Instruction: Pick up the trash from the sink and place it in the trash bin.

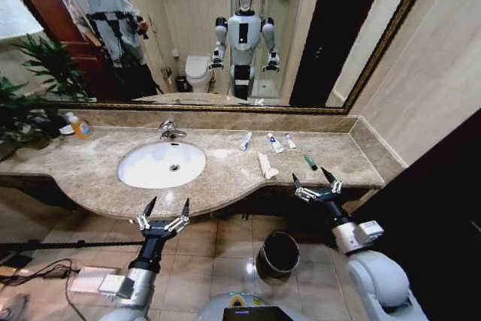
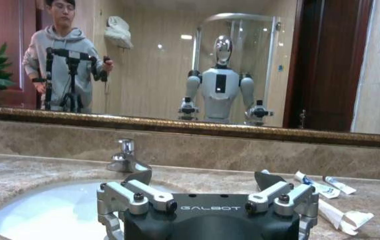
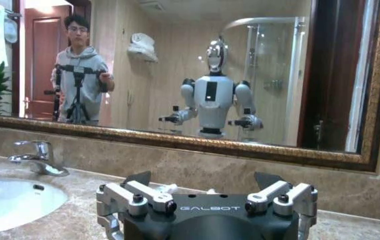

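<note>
The white oval sink is set in a beige marble counter, and its basin looks bare. The trash lies on the counter to its right: three small white tubes, a larger white tube and a small dark green piece. On the floor below the counter edge stands the black trash bin. My left gripper hovers open in front of the sink, at the counter's front edge. Over the counter's front right edge my right gripper is open, just short of the green piece. Neither holds anything.
A chrome faucet stands behind the basin. A yellow-orange soap bottle sits at the counter's far left beside a plant. A mirror backs the counter and a wall closes its right end. Cables lie on the floor at the left.
</note>
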Controlling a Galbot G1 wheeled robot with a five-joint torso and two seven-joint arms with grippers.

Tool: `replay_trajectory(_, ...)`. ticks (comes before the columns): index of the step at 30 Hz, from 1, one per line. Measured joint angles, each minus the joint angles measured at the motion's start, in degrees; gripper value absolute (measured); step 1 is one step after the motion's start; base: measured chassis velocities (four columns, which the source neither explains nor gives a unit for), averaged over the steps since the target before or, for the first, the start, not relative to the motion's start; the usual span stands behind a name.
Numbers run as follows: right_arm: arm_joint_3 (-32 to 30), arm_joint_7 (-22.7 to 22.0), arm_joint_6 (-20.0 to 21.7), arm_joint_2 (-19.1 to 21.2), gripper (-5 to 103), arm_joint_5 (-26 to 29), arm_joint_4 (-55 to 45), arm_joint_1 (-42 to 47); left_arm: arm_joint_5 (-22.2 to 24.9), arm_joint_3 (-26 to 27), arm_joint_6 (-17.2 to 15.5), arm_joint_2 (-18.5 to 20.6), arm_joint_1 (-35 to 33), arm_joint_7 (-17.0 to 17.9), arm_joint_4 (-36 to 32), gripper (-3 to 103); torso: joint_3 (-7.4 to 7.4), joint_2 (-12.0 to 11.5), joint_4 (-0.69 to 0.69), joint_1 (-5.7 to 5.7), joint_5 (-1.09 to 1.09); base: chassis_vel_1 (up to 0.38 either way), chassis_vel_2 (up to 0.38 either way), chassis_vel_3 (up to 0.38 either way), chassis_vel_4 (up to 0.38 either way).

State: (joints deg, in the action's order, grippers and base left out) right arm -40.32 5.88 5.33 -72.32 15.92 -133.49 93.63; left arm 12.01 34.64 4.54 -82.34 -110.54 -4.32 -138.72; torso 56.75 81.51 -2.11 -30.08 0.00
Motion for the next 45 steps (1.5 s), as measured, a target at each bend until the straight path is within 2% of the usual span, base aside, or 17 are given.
replay_trajectory(32,0.85,0.58,0.24,0.29,100,-0.89,2.01,-1.49,0.00,0.00,0.00,0.00,0.00,0.00,0.00,100,0.00,0.00,0.00,0.00,0.00,0.000,0.000,0.000,0.000)
replay_trajectory(37,1.42,-0.29,1.89,1.83,100,0.42,5.35,-4.77,0.00,0.00,0.00,0.00,0.00,0.00,0.00,100,0.00,0.00,0.01,0.00,0.00,0.000,0.000,0.000,0.000)
replay_trajectory(45,3.17,-1.69,4.58,6.35,100,1.54,17.72,-15.25,0.00,0.00,0.00,0.00,0.00,0.00,0.00,100,0.01,0.00,-0.01,-0.01,0.00,0.000,0.000,0.000,0.000)
